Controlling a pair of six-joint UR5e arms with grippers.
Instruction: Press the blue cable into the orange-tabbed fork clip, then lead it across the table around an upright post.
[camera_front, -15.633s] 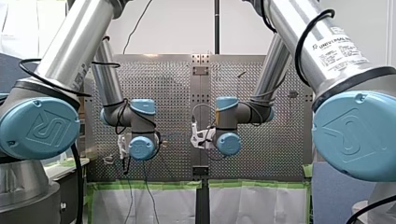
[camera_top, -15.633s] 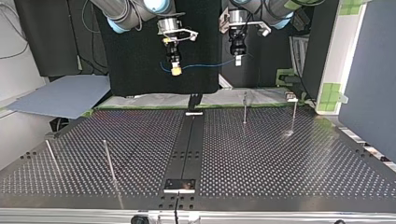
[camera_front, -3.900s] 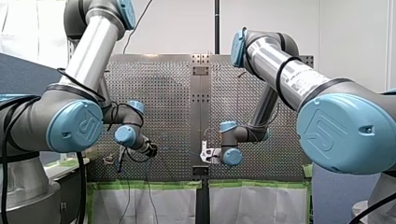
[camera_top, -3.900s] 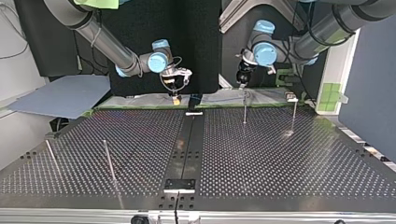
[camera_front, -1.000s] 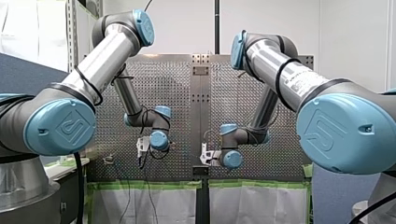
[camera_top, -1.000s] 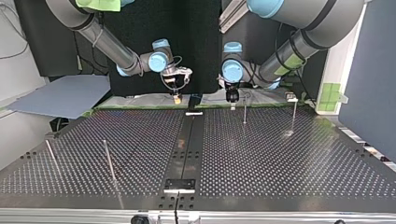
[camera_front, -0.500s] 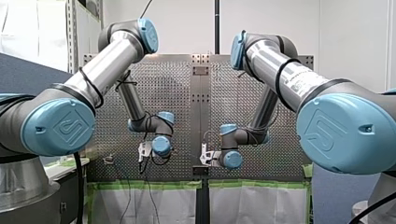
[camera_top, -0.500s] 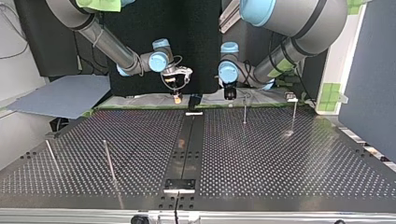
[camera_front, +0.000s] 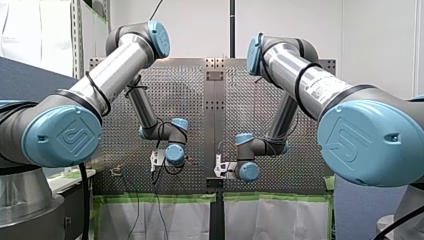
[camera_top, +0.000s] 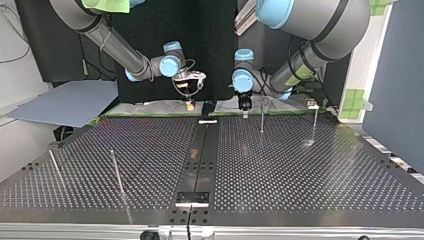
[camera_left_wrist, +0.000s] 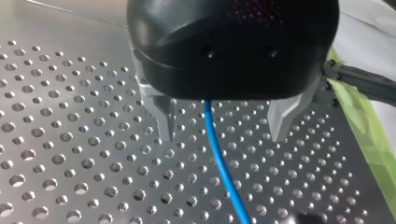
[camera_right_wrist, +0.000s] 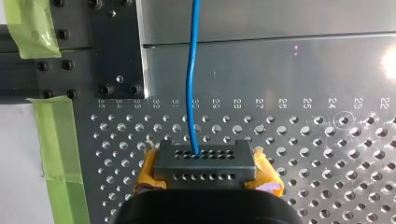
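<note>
Starting with top view: spotting my left claw (camera_top: 244, 106), black, low over the far edge of the grey perforated metal table (camera_top: 300, 170), just beside the black centre strip (camera_top: 200, 155). Logging it as shifted down and toward the view's left since earlier, away from above the thin upright metal post (camera_top: 262, 115). Finding my right claw (camera_top: 190, 105), yellow-tipped, parked across the strip, also shifted down since earlier. Cannot trace any cable here.

Moving to front view: confirming the same, left wrist swung in toward the middle, right wrist lower too. Cannot read fingers there.

Checking left wrist view: showing metal fingers (camera_left_wrist: 163, 121) spread wide, gripping nothing. Seeing the thin blue cable (camera_left_wrist: 219, 163) run out from under the claw body between them, touching neither.

Checking right wrist view: showing yellow-orange pads (camera_right_wrist: 268, 179) holding a black holed block with the blue cable, which leads straight ahead over the table's plain margin, beside green tape (camera_right_wrist: 60, 135).

Reading the change as the left claw straddling the cable for a fresh grip nearer the right one, likely to tension a span. Judging clip pressing not yet done. Cannot pick out the orange-tabbed fork clip anywhere. Spotting no tray, bin or box.
</note>
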